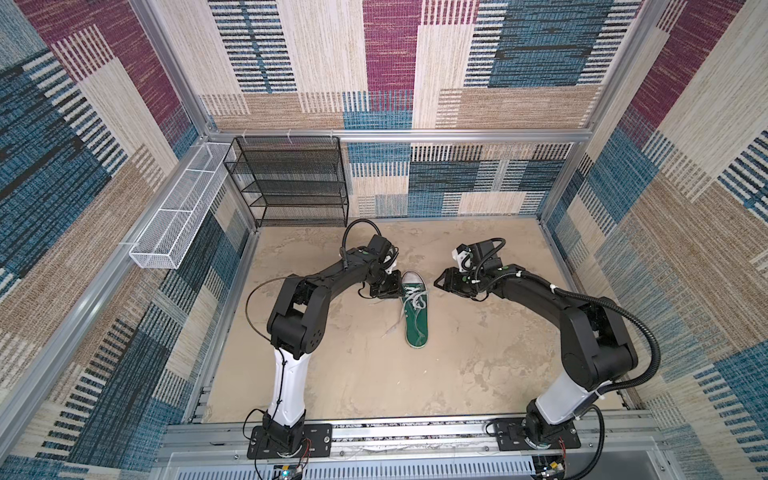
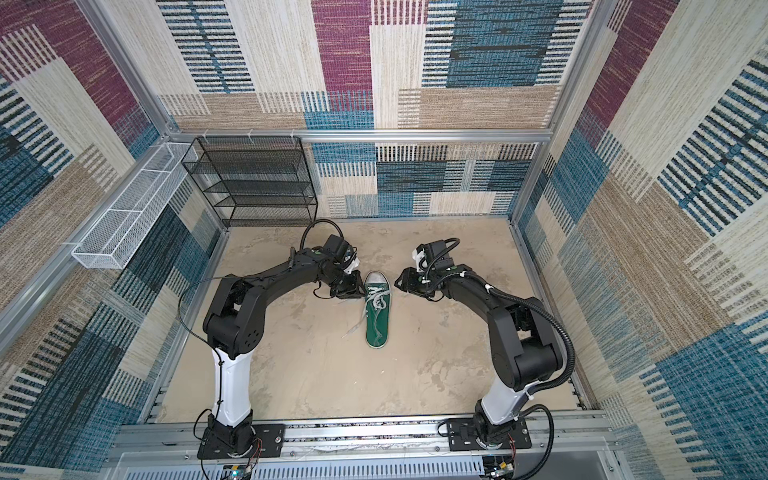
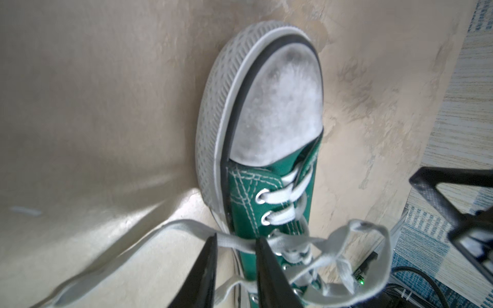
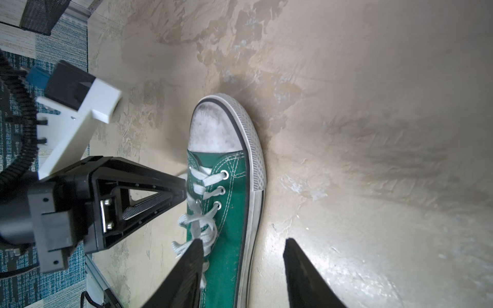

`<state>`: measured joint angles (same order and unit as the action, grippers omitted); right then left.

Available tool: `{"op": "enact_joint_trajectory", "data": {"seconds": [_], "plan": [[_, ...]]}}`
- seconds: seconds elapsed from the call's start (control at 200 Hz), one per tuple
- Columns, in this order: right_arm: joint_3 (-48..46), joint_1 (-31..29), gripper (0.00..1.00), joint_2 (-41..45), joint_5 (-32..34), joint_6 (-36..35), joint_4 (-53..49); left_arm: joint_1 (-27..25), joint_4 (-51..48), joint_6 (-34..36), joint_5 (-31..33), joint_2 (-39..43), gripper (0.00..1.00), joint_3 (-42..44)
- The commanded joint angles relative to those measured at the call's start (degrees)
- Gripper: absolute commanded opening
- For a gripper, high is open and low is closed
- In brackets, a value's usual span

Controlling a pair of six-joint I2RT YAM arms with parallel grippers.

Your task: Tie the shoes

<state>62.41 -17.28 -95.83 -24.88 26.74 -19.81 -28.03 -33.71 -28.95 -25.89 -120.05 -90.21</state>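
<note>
One green sneaker, the shoes (image 1: 417, 320) (image 2: 377, 322), lies mid-floor with its white toe cap (image 3: 280, 106) pointing to the back wall. Its whitish laces (image 1: 414, 300) sit loosely tangled over the tongue, and one end trails on the floor to the left. My left gripper (image 1: 394, 287) (image 3: 236, 241) is at the sneaker's left side by the eyelets. Its jaws stand a little apart, and a lace strand (image 3: 184, 223) runs across the gap between the tips. My right gripper (image 1: 439, 282) (image 4: 242, 244) hovers open over the sneaker's right edge (image 4: 226, 213), one finger (image 4: 192, 256) near the lace tangle (image 4: 200, 224).
A black mesh shelf rack (image 1: 291, 183) stands against the back wall at the left. A white wire basket (image 1: 178, 212) hangs on the left wall rail. Patterned carpet walls enclose the beige floor (image 1: 478, 353). The arm bases sit on the front rail (image 1: 395, 432).
</note>
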Motion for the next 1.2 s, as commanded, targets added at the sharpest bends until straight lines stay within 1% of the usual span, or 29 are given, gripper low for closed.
{"op": "enact_joint_trajectory", "data": {"seconds": [0.0, 0.165, 0.361, 0.456, 0.656, 0.776, 0.891, 0.927, 1.007, 1.132, 1.192], "plan": [[-0.4, 0.1, 0.52, 0.8, 0.7, -0.5, 0.3, -0.1, 1.1, -1.5, -1.2, -0.3, 0.27, -0.3], [-0.9, 0.3, 0.52, 1.1, 0.6, -0.5, 0.3, -0.5, 1.5, -1.8, -1.3, -0.3, 0.23, 0.1], [-1.1, 0.4, 0.52, 1.1, 0.1, -0.5, 0.7, -0.6, 2.3, -2.3, -0.9, 0.9, 0.12, 1.5], [-1.2, 0.3, 0.52, 1.3, -0.1, -0.4, 0.7, -0.6, 2.2, -2.2, -0.5, 2.2, 0.11, 1.8], [-2.5, 0.4, 0.52, 1.7, -1.7, 0.3, 2.1, -0.6, 1.1, -2.2, 0.0, 4.1, 0.14, 1.5], [-3.0, 0.3, 0.52, 2.1, -2.1, 0.3, 2.3, -0.6, 0.9, -2.2, -0.1, 4.4, 0.13, 1.7], [-4.7, 0.4, 0.50, 2.8, -5.0, 0.7, 4.5, -0.7, 0.4, -2.2, -0.2, 5.5, 0.10, 2.1], [-5.5, 0.3, 0.48, 2.9, -6.1, 1.1, 5.4, -0.8, 0.2, -2.1, -0.1, 5.9, 0.09, 2.2], [-7.4, 0.3, 0.38, 3.1, -8.5, 1.9, 7.5, -0.9, -0.7, -2.0, 0.0, 6.8, 0.09, 2.2], [-10.6, 0.3, 0.19, 3.3, -14.2, 4.1, 13.2, -1.5, -1.7, -2.0, -0.1, 7.5, 0.08, 2.1], [-11.6, 0.3, 0.12, 3.0, -16.4, 4.9, 15.2, -1.9, -2.2, -2.0, 0.2, 7.8, 0.08, 2.0]]}}
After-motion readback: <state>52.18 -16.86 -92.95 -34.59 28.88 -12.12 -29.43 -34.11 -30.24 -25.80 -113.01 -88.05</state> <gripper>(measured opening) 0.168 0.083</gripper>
